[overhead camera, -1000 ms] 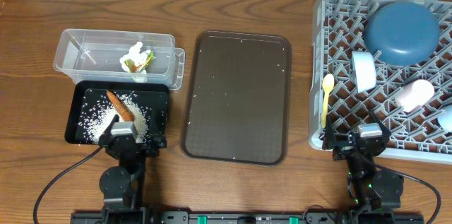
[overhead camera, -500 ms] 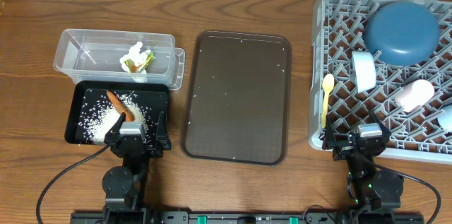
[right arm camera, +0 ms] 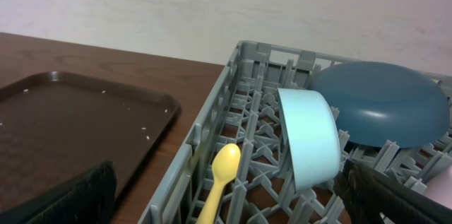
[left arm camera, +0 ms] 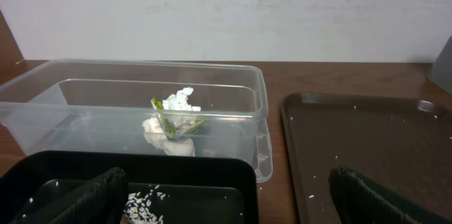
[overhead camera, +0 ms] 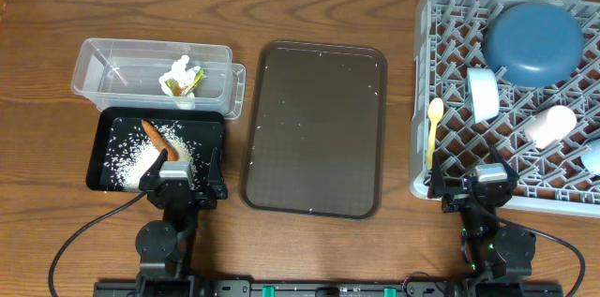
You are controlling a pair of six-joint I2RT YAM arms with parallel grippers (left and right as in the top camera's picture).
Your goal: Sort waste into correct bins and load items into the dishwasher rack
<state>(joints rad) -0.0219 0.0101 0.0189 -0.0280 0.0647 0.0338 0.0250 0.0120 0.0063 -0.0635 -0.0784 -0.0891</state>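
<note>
On the rack (overhead camera: pixel 448 18), two bowls (overhead camera: pixel 532 42) (overhead camera: pixel 484 94), one spoon (overhead camera: pixel 433 130)

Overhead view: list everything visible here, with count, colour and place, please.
table: 1, brown wood, under everything
clear plastic tub: 1, transparent, far left
tissues: one crumpled clump, white, in the tub
snack wrapper: 1, yellow-green, among the tissues
black tray: 1, black, near side of the tub
carrot: 1, orange, in the black tray
serving tray: 1, dark brown, centre
rice grains: many, white, mostly in the black tray, a few on the serving tray
dishwasher rack: 1, grey, right
dark blue bowl: 1, rack's far part
white bowl: 1, on edge, rack's left
spoon: 1, pale yellow, rack's left edge
pink cup: 1, rack's right
light-blue cup: 1, cut off at the frame's right edge
left tool: 1, black, open, at the black tray's near edge
right tool: 1, black, open, at the rack's near edge
</note>
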